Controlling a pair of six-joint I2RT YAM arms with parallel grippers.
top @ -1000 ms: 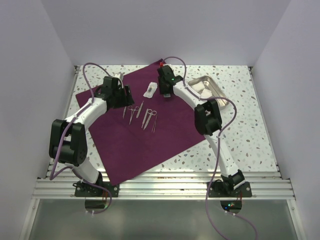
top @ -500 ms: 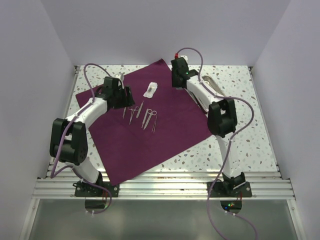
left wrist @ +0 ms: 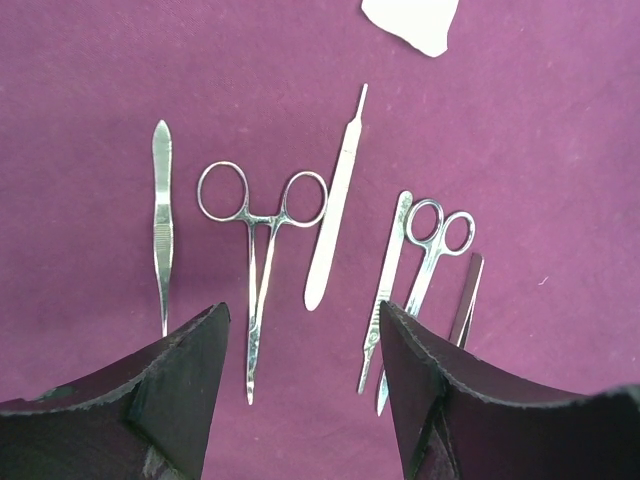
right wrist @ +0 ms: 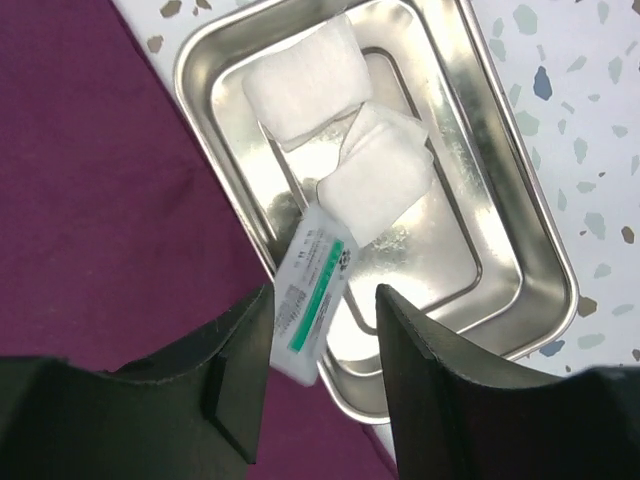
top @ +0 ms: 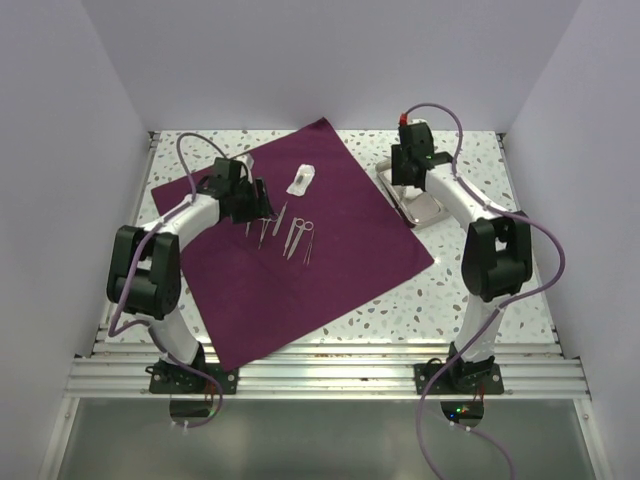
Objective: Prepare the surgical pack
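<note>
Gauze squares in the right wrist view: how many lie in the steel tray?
2 gauze squares. One sits at the tray's far-left end; the other lies below-right of it, touching it, near the middle. The tray's near end is partly hidden.

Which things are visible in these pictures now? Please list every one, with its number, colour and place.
drape: one, deep purple, spread flat on the table
steel instruments: six, silver, side by side on the drape
small packet: one, white, on the drape beyond the instruments
tray: one, shiny steel, on the table at the drape's right edge
gauze squares: two, white, inside the tray
striped packet: one, white with a green stripe, in the air below the right gripper, dropping towards the tray
table: one, white with dark speckles, under everything
left gripper: one, black, open above the instruments
right gripper: one, black, open above the tray
</note>
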